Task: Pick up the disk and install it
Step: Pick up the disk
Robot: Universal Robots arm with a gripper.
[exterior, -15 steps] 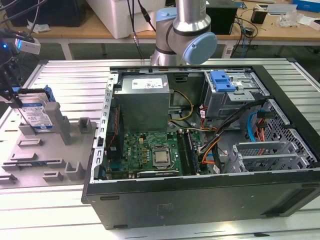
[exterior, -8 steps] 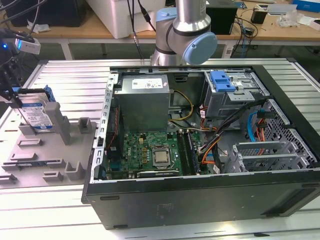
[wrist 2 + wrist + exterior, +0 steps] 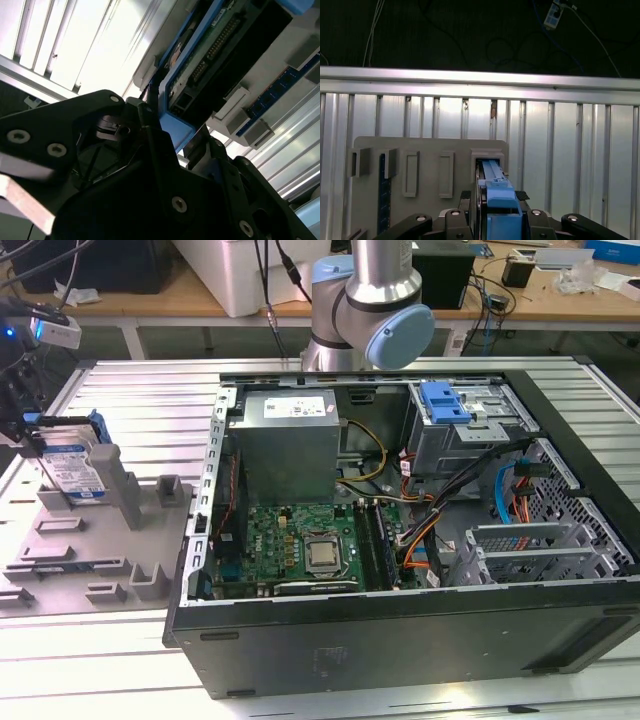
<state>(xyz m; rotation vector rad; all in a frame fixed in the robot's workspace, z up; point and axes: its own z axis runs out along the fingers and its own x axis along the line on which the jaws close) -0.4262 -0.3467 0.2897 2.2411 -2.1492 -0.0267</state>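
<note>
Standing upright in its grey holder (image 3: 125,490), the blue-bracketed, white-and-blue-labelled disk (image 3: 72,468) is between the opening fingers (image 3: 150,131).

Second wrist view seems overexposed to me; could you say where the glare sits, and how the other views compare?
In the second wrist view, glare blows out the ribbed table while the claw is dark; the first wrist view has a black background; the exterior view is evenly lit.
</note>
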